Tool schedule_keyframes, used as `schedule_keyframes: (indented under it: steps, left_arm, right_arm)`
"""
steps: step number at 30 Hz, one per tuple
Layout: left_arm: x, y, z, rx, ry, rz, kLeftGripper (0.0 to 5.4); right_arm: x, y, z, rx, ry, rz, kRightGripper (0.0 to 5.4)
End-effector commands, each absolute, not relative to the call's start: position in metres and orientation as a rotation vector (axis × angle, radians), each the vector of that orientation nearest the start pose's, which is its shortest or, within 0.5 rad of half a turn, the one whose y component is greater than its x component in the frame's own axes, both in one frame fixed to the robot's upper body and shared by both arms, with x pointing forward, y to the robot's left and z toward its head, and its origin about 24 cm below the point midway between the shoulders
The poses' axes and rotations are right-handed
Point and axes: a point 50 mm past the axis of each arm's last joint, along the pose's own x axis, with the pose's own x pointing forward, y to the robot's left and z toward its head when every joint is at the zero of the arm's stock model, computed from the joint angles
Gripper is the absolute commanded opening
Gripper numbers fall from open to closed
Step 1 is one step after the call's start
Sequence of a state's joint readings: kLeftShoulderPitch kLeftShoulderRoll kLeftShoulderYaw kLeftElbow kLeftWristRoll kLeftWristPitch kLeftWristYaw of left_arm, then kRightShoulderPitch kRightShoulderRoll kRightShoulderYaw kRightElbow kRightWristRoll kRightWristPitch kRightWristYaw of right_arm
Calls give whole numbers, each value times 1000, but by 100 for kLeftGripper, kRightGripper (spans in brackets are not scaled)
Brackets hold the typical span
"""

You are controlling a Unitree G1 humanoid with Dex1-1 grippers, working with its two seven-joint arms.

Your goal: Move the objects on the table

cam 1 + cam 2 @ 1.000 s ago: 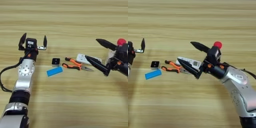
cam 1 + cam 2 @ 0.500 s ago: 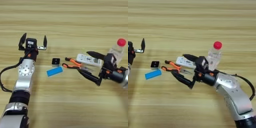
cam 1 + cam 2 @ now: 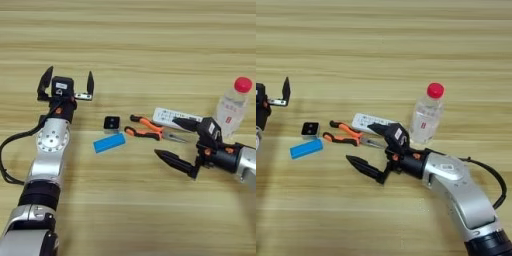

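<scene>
The orange-and-black pliers (image 3: 147,129) lie mid-table, nose pointing right. My right gripper (image 3: 165,136) is open, its two black fingers spread wide on either side of the pliers' nose, holding nothing. Behind its upper finger lies the white remote control (image 3: 373,121), partly covered. The clear bottle with a red cap (image 3: 232,107) stands upright to the right, apart from the gripper. A blue flat block (image 3: 109,143) and a small black-and-white cube (image 3: 111,122) lie left of the pliers. My left gripper (image 3: 68,80) is parked open and empty at the far left.
The wooden table (image 3: 130,45) stretches wide behind the objects. My right forearm (image 3: 456,182) with its black cable crosses the near right part of the table. My left arm (image 3: 47,150) runs up the left side.
My right gripper has swung left and nearer, away from the bottle to the pliers' nose, still open. The bottle now shows in full. The left arm has not moved.
</scene>
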State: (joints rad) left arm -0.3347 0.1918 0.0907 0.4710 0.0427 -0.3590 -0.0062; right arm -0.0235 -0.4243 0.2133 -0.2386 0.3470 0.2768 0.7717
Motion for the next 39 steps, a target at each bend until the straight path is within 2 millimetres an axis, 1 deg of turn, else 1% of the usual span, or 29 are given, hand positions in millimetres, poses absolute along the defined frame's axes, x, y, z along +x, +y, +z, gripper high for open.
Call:
schedule_keyframes:
  steps: [1,15,28,39]
  left_arm:
    - [316,192,70,239,-237,11,540]
    - [316,191,70,239,-237,10,540]
    - [316,190,70,239,-236,5,540]
    - [317,188,69,239,-234,-2,540]
  right_arm:
    - [231,-128,64,-67,200,1031,536]
    - [243,-124,43,-114,271,937,536]
    - [254,-115,33,-121,281,851,536]
    - [256,-112,24,-122,298,843,536]
